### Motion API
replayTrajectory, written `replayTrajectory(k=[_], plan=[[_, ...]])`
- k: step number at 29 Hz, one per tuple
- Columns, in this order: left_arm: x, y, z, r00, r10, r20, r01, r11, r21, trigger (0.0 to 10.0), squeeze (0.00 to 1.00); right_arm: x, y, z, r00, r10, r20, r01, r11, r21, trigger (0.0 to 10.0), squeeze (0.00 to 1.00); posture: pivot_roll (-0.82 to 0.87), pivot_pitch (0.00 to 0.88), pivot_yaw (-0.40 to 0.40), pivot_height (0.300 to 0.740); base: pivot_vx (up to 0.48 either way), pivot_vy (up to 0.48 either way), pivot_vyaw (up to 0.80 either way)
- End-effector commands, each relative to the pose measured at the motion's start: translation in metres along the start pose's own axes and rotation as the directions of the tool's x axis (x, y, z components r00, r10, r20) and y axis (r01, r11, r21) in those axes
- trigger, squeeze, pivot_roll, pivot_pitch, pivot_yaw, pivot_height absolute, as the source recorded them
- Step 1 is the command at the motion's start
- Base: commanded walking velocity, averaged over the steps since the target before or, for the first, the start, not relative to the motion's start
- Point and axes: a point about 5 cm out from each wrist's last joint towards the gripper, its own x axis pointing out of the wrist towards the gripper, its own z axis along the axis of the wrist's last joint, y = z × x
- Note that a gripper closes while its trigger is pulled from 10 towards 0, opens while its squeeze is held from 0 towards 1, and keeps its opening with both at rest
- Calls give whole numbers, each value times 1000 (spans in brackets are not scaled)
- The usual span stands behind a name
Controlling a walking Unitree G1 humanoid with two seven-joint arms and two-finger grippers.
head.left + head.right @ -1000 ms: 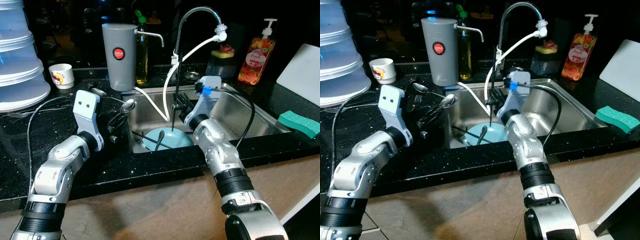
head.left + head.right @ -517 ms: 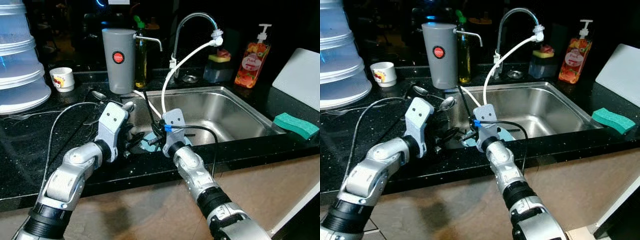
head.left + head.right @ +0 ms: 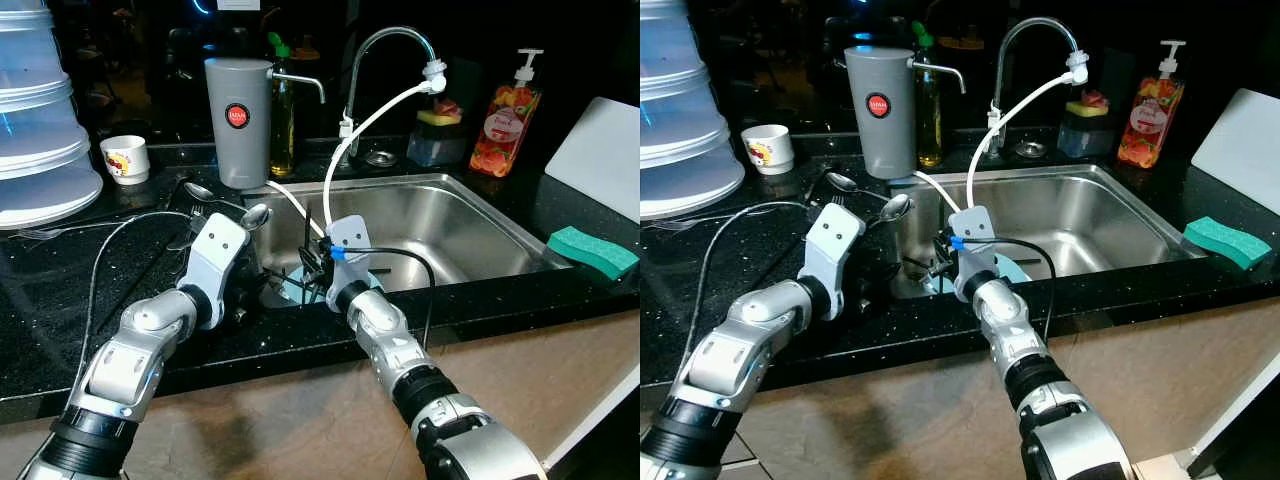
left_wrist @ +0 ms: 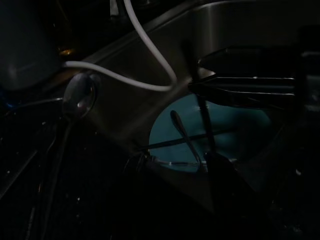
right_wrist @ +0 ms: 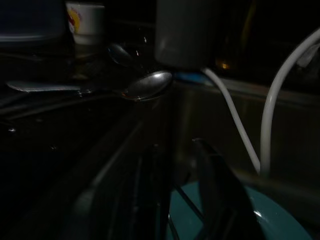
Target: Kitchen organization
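Black speckled countertop surrounds a steel sink, and at the sink's left end lies a teal plate with dark utensils crossed on it, one a spoon-like piece. The right gripper reaches in over the plate; in the left wrist view its two black fingers lie nearly together around a thin dark upright stick, so I judge them pinched on it, though the dim light leaves some doubt. The left gripper hovers at the sink's left rim facing the plate; I cannot tell how its fingers stand. Two spoons rest on the counter beside the rim, with a white hose drooping from the faucet into the basin. The grippers are close together and could collide, and a lifted utensil could snag the hose or slip back onto the plate.
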Motion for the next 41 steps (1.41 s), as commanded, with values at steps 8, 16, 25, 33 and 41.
replayTrajectory(k=[8,16,25,33,41], plan=[[-7,38,5,965,261,-26,-260,965,30,10000,0,5,-23,19,999,-52,-15,54,990,129,10000,0,25,0,-28,740,0,0,0],[-25,77,30,878,478,-14,-477,877,56,10000,451,7,-14,46,995,81,53,-87,986,142,10000,0,22,0,-26,740,0,0,0],[-47,85,0,793,526,-307,-571,817,-77,10000,1000,-1,23,44,947,317,-51,-306,939,156,10000,0,29,0,-26,740,0,0,0],[-45,70,-22,819,376,-434,-486,856,-176,10000,0,-7,26,44,931,343,-121,-322,932,164,10000,0,40,0,-36,740,0,0,0],[-47,61,-34,791,300,-534,-440,884,-155,0,0,-11,35,47,913,383,-141,-347,910,225,10000,0,38,0,-27,740,0,0,0]])
